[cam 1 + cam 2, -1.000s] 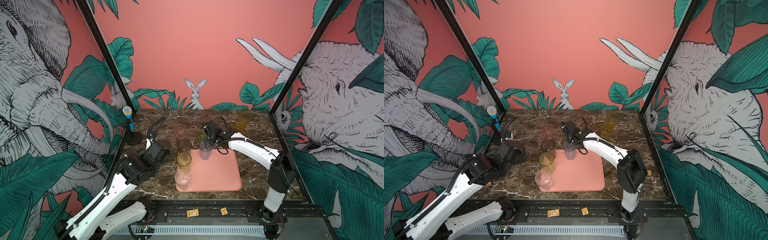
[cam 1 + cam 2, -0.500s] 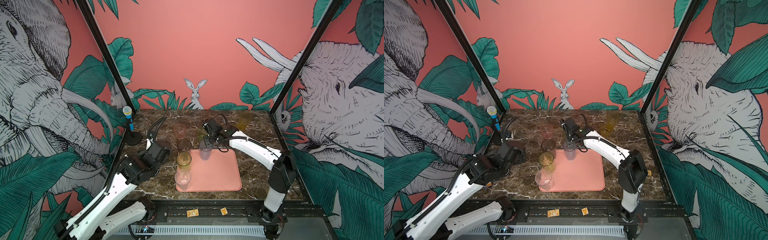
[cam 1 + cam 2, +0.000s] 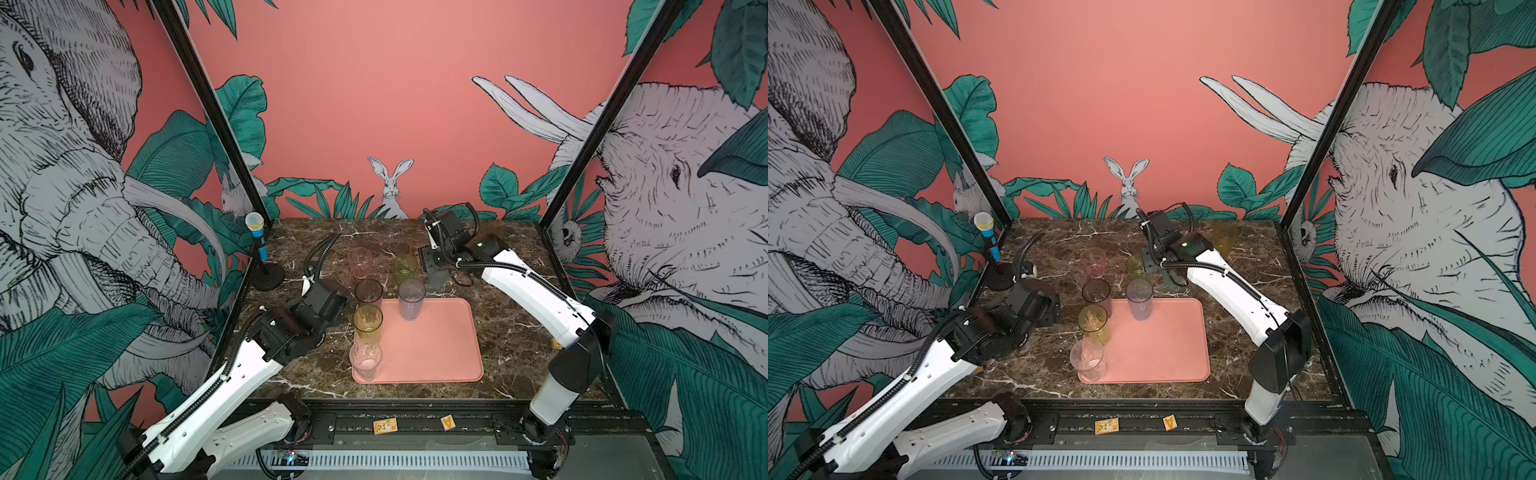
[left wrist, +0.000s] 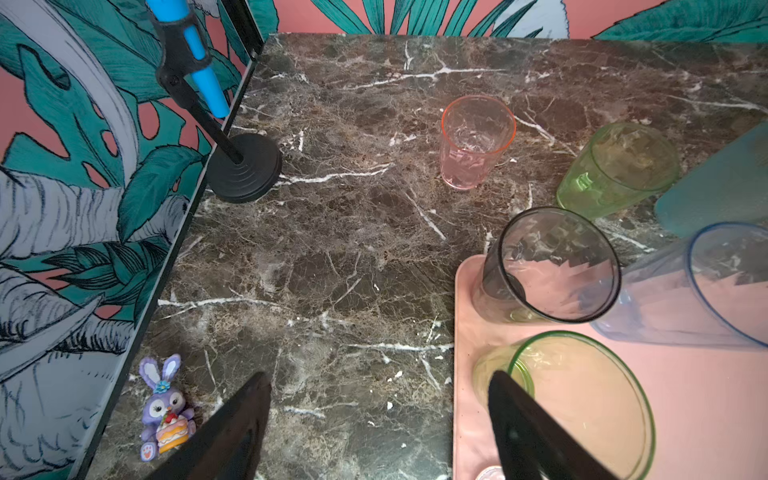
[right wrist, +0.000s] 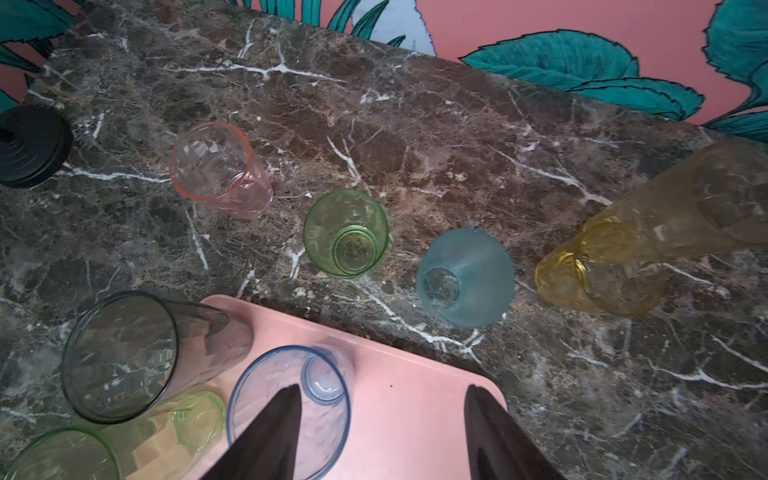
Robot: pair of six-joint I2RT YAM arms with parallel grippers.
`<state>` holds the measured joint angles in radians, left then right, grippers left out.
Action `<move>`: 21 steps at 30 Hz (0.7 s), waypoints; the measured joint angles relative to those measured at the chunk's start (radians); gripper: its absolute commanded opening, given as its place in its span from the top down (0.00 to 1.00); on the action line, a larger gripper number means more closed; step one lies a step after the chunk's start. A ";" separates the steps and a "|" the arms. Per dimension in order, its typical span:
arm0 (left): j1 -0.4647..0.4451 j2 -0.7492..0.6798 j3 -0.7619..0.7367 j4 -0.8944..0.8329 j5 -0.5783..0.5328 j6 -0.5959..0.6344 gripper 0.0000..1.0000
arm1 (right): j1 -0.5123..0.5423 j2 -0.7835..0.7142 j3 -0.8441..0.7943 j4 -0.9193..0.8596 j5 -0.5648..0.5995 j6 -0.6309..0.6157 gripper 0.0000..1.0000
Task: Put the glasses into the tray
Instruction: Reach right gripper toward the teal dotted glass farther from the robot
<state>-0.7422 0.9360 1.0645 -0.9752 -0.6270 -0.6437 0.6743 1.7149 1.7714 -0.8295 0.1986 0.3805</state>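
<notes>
Your lilac-blue glass [image 3: 411, 299] stood upright at the far edge of the tray [image 3: 440, 353]. The smoky grey glass [image 3: 368, 292] was beside it, and the tall green glass [image 3: 368, 322] and clear glass [image 3: 365, 359] lined the left rim. Your right gripper [image 5: 380, 390] hung near it, jaws apart and empty. I'd have lifted straight clear of that rim before reaching for the teal glass [image 5: 465, 278] on the marble tabletop [image 5: 415, 124]. Your left gripper [image 4: 378, 376] hovered spread wide, holding nothing, beside the tray.

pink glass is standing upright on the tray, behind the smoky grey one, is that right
No: the pink glass stands upright behind the smoky grey glass, but on the marble table, off the tray, as the left wrist view shows.
</notes>
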 measured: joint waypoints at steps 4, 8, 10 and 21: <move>0.000 0.013 -0.003 0.019 0.007 -0.007 0.16 | -0.053 0.000 0.023 -0.008 -0.001 -0.010 0.35; 0.000 0.016 -0.003 0.033 0.009 -0.008 0.16 | -0.105 0.005 0.050 -0.017 -0.013 -0.012 0.35; 0.000 0.019 -0.003 0.036 0.009 -0.008 0.16 | -0.129 0.015 0.068 -0.018 -0.021 -0.014 0.35; 0.000 0.018 -0.003 0.035 0.002 -0.007 0.16 | -0.227 0.112 0.126 -0.023 -0.061 -0.025 0.33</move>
<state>-0.7422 0.9539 1.0611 -0.9398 -0.6250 -0.6510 0.4477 1.8267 1.8973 -0.8524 0.1371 0.3557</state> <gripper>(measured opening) 0.842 0.664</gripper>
